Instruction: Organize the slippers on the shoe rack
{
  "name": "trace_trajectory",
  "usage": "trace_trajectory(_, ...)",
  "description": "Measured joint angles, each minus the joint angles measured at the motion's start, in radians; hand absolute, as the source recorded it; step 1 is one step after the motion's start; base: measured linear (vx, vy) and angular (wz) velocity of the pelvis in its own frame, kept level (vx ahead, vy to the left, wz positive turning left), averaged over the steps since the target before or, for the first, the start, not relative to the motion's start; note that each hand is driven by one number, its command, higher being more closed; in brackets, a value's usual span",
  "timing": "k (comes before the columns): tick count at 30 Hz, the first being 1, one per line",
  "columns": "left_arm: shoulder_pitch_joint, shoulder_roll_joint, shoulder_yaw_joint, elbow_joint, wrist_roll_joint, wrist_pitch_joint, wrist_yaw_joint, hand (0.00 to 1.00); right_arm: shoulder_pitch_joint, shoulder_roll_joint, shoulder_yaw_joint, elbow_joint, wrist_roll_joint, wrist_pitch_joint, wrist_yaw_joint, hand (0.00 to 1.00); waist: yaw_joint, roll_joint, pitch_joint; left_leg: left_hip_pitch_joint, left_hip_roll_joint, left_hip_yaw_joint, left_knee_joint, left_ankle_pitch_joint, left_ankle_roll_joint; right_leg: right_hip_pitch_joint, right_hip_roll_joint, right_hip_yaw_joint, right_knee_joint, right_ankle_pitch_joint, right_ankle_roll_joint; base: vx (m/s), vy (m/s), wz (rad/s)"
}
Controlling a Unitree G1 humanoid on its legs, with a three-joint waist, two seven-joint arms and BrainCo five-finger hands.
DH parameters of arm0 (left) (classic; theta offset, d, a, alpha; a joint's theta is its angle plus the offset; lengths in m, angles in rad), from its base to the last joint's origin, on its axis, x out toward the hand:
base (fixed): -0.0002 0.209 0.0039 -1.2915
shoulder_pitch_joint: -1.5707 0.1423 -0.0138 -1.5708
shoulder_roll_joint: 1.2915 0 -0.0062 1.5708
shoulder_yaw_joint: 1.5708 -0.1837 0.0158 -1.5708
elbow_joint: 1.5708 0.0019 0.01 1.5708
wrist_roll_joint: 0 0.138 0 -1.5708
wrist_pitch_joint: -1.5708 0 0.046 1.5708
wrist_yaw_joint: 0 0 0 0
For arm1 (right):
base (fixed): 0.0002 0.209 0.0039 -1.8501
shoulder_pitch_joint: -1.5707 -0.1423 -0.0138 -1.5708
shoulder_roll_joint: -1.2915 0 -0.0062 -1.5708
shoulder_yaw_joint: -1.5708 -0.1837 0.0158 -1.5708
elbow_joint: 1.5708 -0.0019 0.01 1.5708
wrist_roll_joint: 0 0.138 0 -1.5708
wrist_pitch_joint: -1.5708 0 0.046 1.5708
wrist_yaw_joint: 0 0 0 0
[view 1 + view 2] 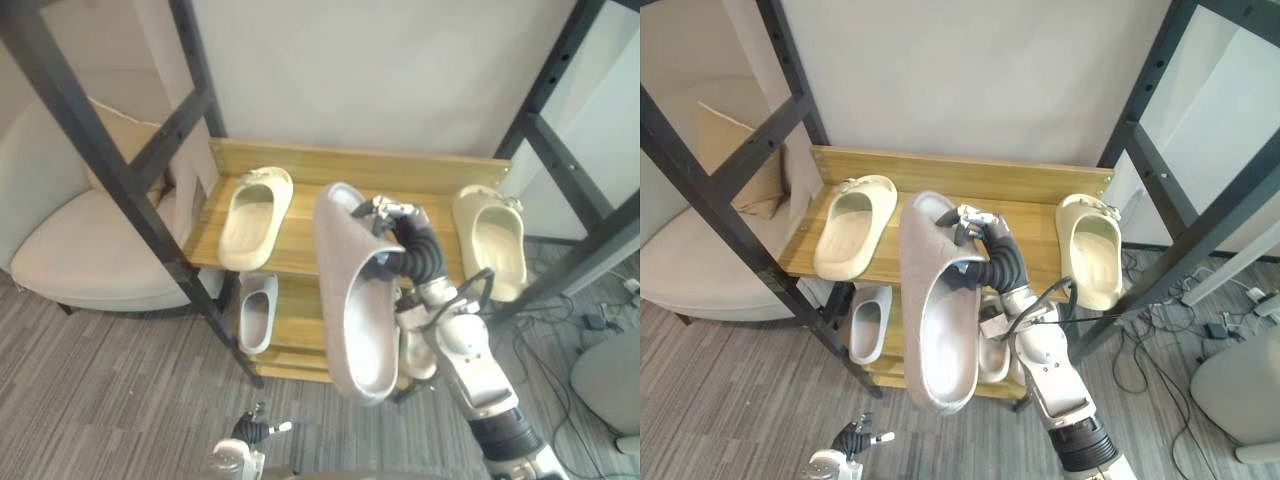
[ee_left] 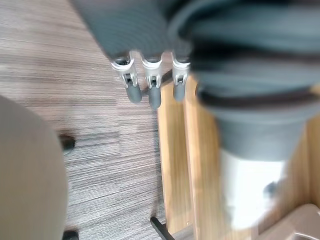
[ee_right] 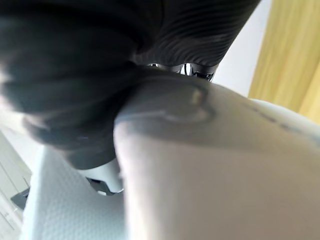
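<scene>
My right hand is shut on the strap of a large grey slipper, holding it up in front of the wooden two-shelf rack, toe toward the rack. In the right wrist view the slipper sits under the curled fingers. One cream slipper lies at the left of the top shelf, and another cream slipper lies at its right end. A pale grey slipper rests on the lower shelf, and a white one sits partly behind my arm. My left hand hangs low, open, fingers straight.
Black metal frame posts cross in front of the rack on the left, and others stand on the right. A beige armchair with a cushion stands at the left. Cables lie on the grey floor at the right.
</scene>
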Motion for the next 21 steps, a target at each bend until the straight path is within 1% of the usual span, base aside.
trace_trajectory(1, -0.002, 0.001, 0.000, 0.001, 0.000, 0.000, 0.000, 0.00, 0.016, 0.001, 0.025, 0.005, 0.000, 0.000, 0.014, 1.00, 0.000, -0.005, -0.001, 0.006, 0.000, 0.001, 0.001, 0.000, 0.000, 0.000, 0.000, 0.001, 0.007, -0.001, -0.002, 0.08, -0.016, -0.06)
trace_trajectory(3, -0.011, 0.005, -0.007, 0.015, 0.002, 0.002, 0.000, 0.00, 0.047, 0.003, 0.075, 0.047, 0.000, 0.002, 0.044, 1.00, 0.000, -0.014, -0.004, 0.020, 0.001, 0.002, 0.001, 0.000, 0.000, 0.005, 0.001, 0.004, 0.013, -0.014, -0.019, 0.05, -0.076, -0.07)
trace_trajectory(4, -0.016, 0.008, -0.015, 0.021, 0.004, 0.003, -0.001, 0.00, 0.058, 0.003, 0.093, 0.082, -0.001, 0.003, 0.053, 1.00, 0.000, -0.021, -0.007, 0.022, 0.002, 0.003, 0.001, 0.000, 0.000, 0.012, 0.003, 0.003, 0.014, -0.016, -0.016, 0.04, -0.097, -0.04)
trace_trajectory(6, -0.027, 0.008, -0.036, 0.033, 0.010, 0.005, -0.001, 0.00, 0.082, -0.001, 0.101, 0.147, -0.001, 0.011, 0.073, 1.00, 0.002, -0.021, -0.006, 0.026, 0.005, 0.000, 0.001, 0.000, 0.000, 0.016, 0.005, -0.004, 0.022, -0.027, -0.014, 0.00, -0.113, 0.04)
trace_trajectory(7, -0.028, 0.008, -0.040, 0.034, 0.010, 0.005, -0.001, 0.00, 0.084, -0.001, 0.113, 0.160, -0.001, 0.005, 0.080, 1.00, 0.001, -0.021, -0.004, 0.030, 0.005, 0.001, 0.001, -0.001, 0.000, 0.016, 0.005, -0.004, 0.033, -0.040, -0.019, -0.02, -0.116, 0.00)
trace_trajectory(8, -0.028, 0.008, -0.041, 0.035, 0.011, 0.005, -0.001, 0.00, 0.084, -0.001, 0.127, 0.165, -0.001, 0.007, 0.084, 1.00, 0.001, -0.021, -0.004, 0.035, 0.006, 0.001, 0.001, -0.001, 0.000, 0.016, 0.004, -0.004, 0.045, -0.052, -0.016, -0.03, -0.118, 0.00)
trace_trajectory(9, -0.030, 0.009, -0.048, 0.036, 0.012, 0.005, -0.001, 0.00, 0.084, -0.001, 0.145, 0.192, -0.002, 0.007, 0.094, 1.00, 0.000, -0.024, -0.001, 0.033, 0.008, 0.000, 0.015, -0.009, -0.006, 0.014, 0.004, -0.005, 0.064, -0.069, -0.018, -0.05, -0.121, 0.06)
trace_trajectory(11, -0.040, 0.010, -0.051, 0.035, 0.013, 0.003, -0.001, 0.00, 0.082, -0.002, 0.174, 0.256, -0.004, 0.018, 0.104, 1.00, 0.003, -0.024, 0.021, -0.009, 0.015, -0.003, 0.114, -0.068, -0.009, -0.001, 0.004, -0.008, 0.124, -0.118, -0.015, -0.09, -0.121, 0.14)
trace_trajectory(12, -0.052, 0.011, -0.054, 0.036, 0.013, 0.000, -0.001, 0.00, 0.082, -0.005, 0.199, 0.291, -0.016, 0.029, 0.104, 1.00, 0.006, -0.024, 0.033, -0.070, 0.018, -0.011, 0.212, -0.118, -0.010, -0.032, 0.001, -0.007, 0.179, -0.166, -0.014, -0.15, -0.113, 0.15)
trace_trajectory(13, -0.071, 0.011, -0.062, 0.038, 0.012, 0.001, 0.000, 0.00, 0.081, -0.010, 0.212, 0.310, -0.030, 0.037, 0.106, 1.00, 0.009, -0.017, 0.053, -0.129, 0.024, -0.017, 0.309, -0.156, -0.015, -0.061, 0.000, -0.009, 0.231, -0.205, -0.009, -0.21, -0.120, 0.17)
trace_trajectory(14, -0.085, 0.009, -0.071, 0.041, 0.010, 0.002, 0.000, 0.00, 0.080, -0.015, 0.218, 0.319, -0.041, 0.041, 0.105, 1.00, 0.009, -0.007, 0.072, -0.171, 0.031, -0.022, 0.384, -0.180, -0.020, -0.087, 0.003, -0.010, 0.279, -0.231, -0.007, -0.24, -0.102, 0.24)
trace_trajectory(15, -0.105, 0.006, -0.075, 0.038, 0.007, 0.000, 0.001, 0.00, 0.078, -0.023, 0.225, 0.325, -0.043, 0.048, 0.105, 1.00, 0.009, 0.003, 0.099, -0.235, 0.041, -0.025, 0.481, -0.205, -0.023, -0.136, 0.004, -0.014, 0.364, -0.269, -0.009, -0.18, -0.059, 0.24)
trace_trajectory(16, -0.112, 0.005, -0.076, 0.037, 0.005, 0.000, 0.001, 0.00, 0.075, -0.024, 0.227, 0.329, -0.044, 0.048, 0.104, 1.00, 0.009, 0.006, 0.108, -0.263, 0.044, -0.026, 0.519, -0.213, -0.024, -0.161, 0.003, -0.015, 0.400, -0.285, -0.012, -0.24, -0.078, 0.33)
trace_trajectory(18, -0.149, 0.006, -0.079, 0.019, -0.003, -0.001, 0.003, 0.00, 0.012, -0.022, 0.230, 0.371, -0.064, 0.050, 0.096, 1.00, 0.009, 0.017, 0.146, -0.400, 0.067, -0.036, 0.692, -0.269, -0.026, -0.289, -0.001, -0.034, 0.583, -0.360, -0.025, -0.29, -0.083, 0.36)
trace_trajectory(20, -0.176, 0.008, -0.078, 0.006, -0.012, -0.005, 0.004, 0.00, -0.055, -0.022, 0.226, 0.404, -0.085, 0.053, 0.075, 1.00, 0.010, 0.023, 0.177, -0.486, 0.074, -0.053, 0.793, -0.301, -0.030, -0.369, -0.009, -0.041, 0.696, -0.404, -0.033, -0.23, -0.054, 0.25)
trace_trajectory(21, -0.187, 0.008, -0.075, -0.002, -0.022, -0.006, 0.005, 0.00, -0.079, -0.022, 0.220, 0.414, -0.093, 0.057, 0.065, 1.00, 0.017, 0.029, 0.189, -0.520, 0.080, -0.057, 0.837, -0.316, -0.032, -0.402, -0.014, -0.041, 0.746, -0.424, -0.036, -0.29, -0.054, 0.11)
